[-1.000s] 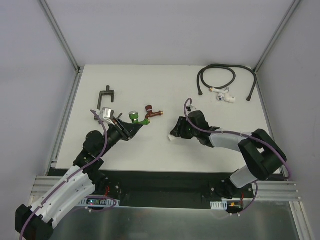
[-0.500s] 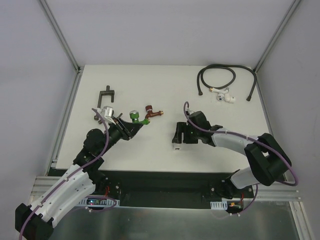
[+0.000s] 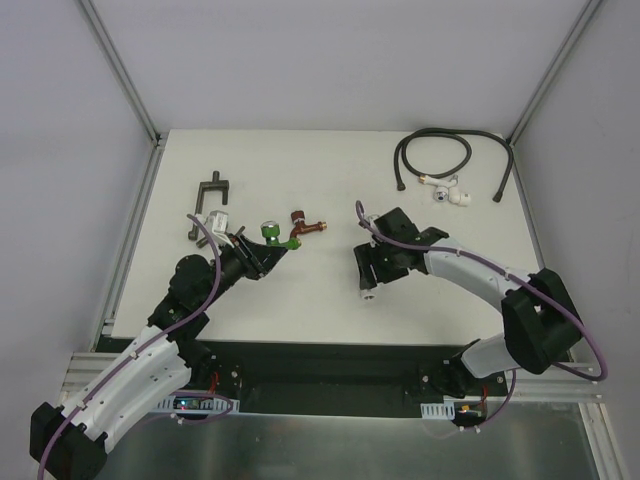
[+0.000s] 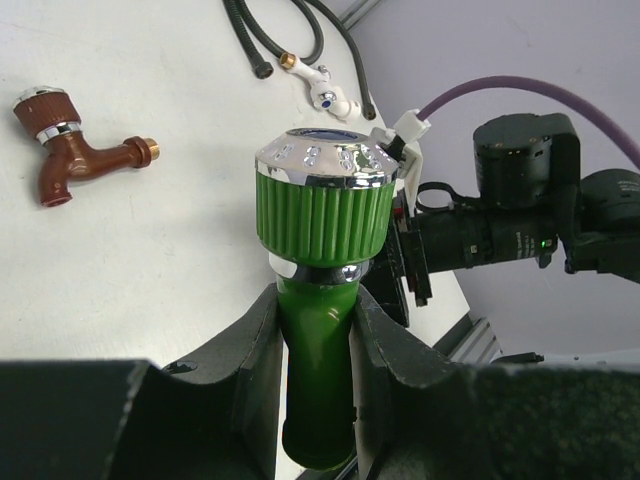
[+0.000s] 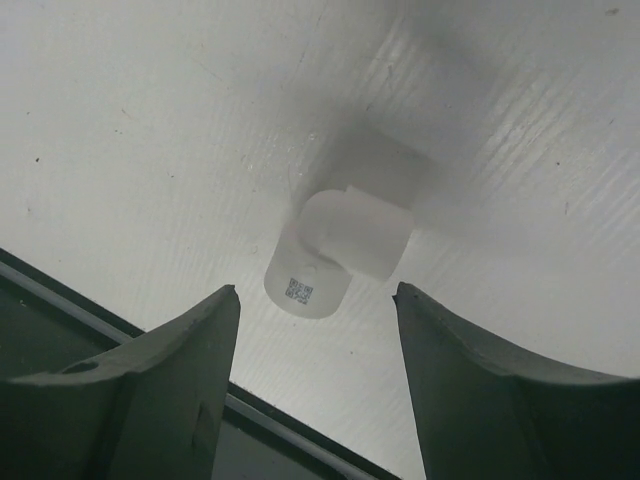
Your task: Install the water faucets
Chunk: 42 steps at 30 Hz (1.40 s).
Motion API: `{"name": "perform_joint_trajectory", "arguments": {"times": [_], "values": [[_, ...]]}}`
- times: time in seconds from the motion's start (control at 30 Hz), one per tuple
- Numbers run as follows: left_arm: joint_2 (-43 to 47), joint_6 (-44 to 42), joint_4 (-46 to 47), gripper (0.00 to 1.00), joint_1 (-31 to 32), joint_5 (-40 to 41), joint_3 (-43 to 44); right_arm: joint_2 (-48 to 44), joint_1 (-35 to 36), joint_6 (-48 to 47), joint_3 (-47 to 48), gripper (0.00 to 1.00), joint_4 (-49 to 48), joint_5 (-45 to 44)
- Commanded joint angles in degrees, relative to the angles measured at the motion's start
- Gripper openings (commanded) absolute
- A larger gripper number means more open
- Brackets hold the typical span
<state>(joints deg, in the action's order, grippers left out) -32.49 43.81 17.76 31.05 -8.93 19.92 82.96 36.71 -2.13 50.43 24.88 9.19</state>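
At centre: bright green ribbed faucet [image 4: 322, 210] clamped in left gripper [image 4: 318, 325]; right gripper [image 5: 312, 297] agape over white elbow fitting [image 5: 345, 235], grasp probably next.

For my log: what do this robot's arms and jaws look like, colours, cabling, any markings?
Both arms match: the left arm and right arm have white shell links between chunky black joints. A purple cable runs outside each arm toward the wrist. The jaws are matte black, broad and tapered, with no markings visible.
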Motion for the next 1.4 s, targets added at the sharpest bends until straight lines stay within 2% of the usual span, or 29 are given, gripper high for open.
{"name": "perform_joint_trajectory", "arguments": {"times": [0.0, 0.17, 0.3, 0.6, 1.0, 1.13, 1.27, 1.37], "values": [[0.15, -1.36, 2.72, 0.0, -0.29, -1.71, 2.67, 0.27, -0.06, -8.75, 6.24, 0.66, 9.55, -0.23], [0.67, -1.19, 2.72, 0.0, -0.29, -2.85, 2.58, 4.22, -0.15, -11.67, 12.93, 0.66, 17.55, -2.34], [2.16, -1.01, 2.19, 0.0, -0.37, -3.2, 2.31, 4.06, 0.03, -9.91, 10.31, 0.64, 17.31, 2.4], [4.63, -1.36, 0.96, 0.0, -0.29, -2.76, 2.22, 1.86, 3.01, -2.54, 0.55, 0.67, 8.79, 6.01], [8.23, -1.19, -2.02, 0.0, -0.29, -1.53, 2.4, 11.26, 10.05, 1.96, 9.68, 0.64, -2.3, 8.92], [9.37, -1.36, -2.99, 0.0, -0.29, -0.92, 2.4, 8.89, 10.05, 1.35, 10.12, 0.65, -0.46, 8.48], [9.46, -1.36, -3.08, 0.0, -0.29, -0.83, 2.58, 4.77, 9.26, -2.6, 10.04, 0.65, 4.73, 1.21], [9.29, -1.36, -2.91, 0.0, -0.29, -1.0, 2.58, 1.34, 5.05, -2.88, 8.11, 0.65, 5.97, 0.47]]}}
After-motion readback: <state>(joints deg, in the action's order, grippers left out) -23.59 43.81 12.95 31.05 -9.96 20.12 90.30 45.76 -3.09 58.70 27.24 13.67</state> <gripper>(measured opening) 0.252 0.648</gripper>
